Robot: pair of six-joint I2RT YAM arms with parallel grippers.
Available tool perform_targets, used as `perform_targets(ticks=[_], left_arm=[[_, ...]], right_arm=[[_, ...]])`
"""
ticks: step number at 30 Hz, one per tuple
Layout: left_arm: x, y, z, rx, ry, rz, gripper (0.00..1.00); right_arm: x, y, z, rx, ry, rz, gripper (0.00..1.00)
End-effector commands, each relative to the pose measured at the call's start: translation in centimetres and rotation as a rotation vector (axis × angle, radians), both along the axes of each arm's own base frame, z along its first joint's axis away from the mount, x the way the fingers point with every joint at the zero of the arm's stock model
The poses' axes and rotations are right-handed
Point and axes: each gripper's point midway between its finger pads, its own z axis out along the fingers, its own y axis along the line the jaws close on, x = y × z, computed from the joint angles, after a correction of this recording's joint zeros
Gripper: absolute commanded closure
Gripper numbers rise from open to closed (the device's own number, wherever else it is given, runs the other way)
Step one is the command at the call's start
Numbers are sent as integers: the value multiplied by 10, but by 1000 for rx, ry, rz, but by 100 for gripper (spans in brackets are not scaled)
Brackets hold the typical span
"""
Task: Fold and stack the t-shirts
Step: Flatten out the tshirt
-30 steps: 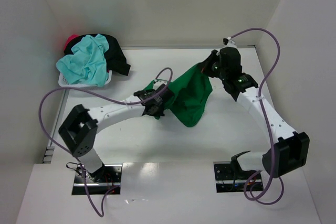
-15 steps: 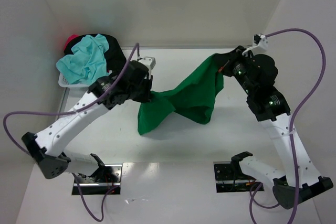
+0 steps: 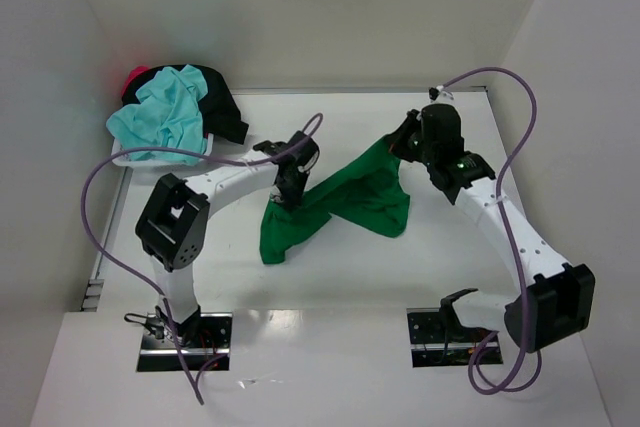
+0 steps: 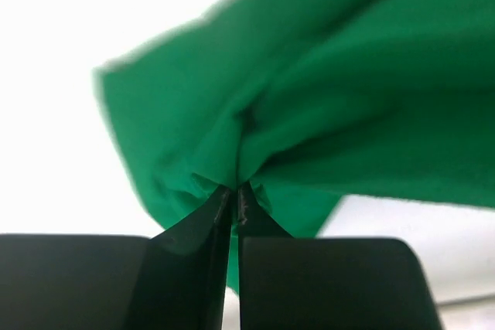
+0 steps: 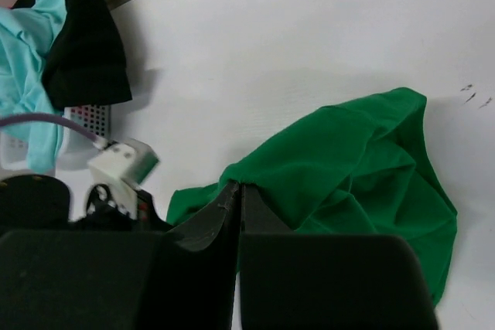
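Observation:
The bright green t-shirt (image 3: 345, 202) hangs crumpled between my two grippers over the middle of the white table. My left gripper (image 3: 288, 187) is shut on its left edge; in the left wrist view the cloth (image 4: 325, 98) bunches at the closed fingertips (image 4: 234, 188). My right gripper (image 3: 405, 142) is shut on its upper right edge; in the right wrist view the shirt (image 5: 363, 168) spreads from the closed tips (image 5: 237, 185). The light turquoise shirt (image 3: 160, 117), the black shirt (image 3: 220, 102) and a bit of the red/pink one (image 3: 135, 75) lie piled at the far left.
The pile sits in a small white basket (image 3: 160, 159) at the far left; the basket also shows in the right wrist view (image 5: 89, 117). White walls stand close on the left, back and right. Purple cables loop from both arms.
Both arms have swung down and inward; the left wrist moved right, the right wrist moved left. The green shirt hangs lower and more bunched, still held at both ends.

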Motion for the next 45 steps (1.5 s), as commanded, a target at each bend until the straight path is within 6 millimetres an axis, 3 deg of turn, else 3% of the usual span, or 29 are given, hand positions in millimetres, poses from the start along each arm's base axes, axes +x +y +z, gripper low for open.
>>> perform_targets(ticks=[1,4,6,7,8,9,13,16,17,18,20,22,28,34,37,39,40,45], left_arm=[[58,6,30,-75,-142,60,90],[82,22,40,-87,-180,107,87],[96,28,50,-101,-215,125,83],[103,37,55,-109,-235,149,78],[106,36,60,-132,-237,142,63],[111,36,61,-144,-237,146,59],[110,29,64,-179,-226,129,30],[97,13,76,-152,-261,130,25],[85,-8,87,-160,-289,101,21],[83,-11,93,-135,-323,103,19],[71,-24,101,-123,-354,80,18],[55,-33,88,-106,-330,65,18],[37,-44,67,-96,-304,47,19],[40,-34,29,25,-280,69,22],[45,-40,25,20,-277,58,23],[51,-48,33,-4,-290,57,23],[51,-47,22,13,-272,55,24],[58,-55,17,11,-271,35,24]], right_arm=[[22,-3,13,13,-85,-29,100],[31,-2,-1,4,-68,-37,100],[35,-1,1,9,-81,-37,100],[37,0,-5,4,-67,-37,100],[41,1,-9,3,-65,-37,100],[44,2,-6,7,-75,-37,100],[52,5,-15,1,-58,-37,100],[57,6,-28,-8,-33,-37,100],[57,6,-28,-8,-33,-37,100],[60,7,-36,-12,-20,-37,100],[62,6,-42,-20,-8,-45,100],[67,8,-45,-21,-5,-45,100],[71,5,-52,-25,5,-54,100],[75,-5,-56,-36,12,-71,100],[74,-5,-60,-38,21,-71,100],[74,-5,-64,-41,29,-71,100],[74,-5,-64,-41,29,-71,100],[76,-9,-68,-44,38,-80,100]])
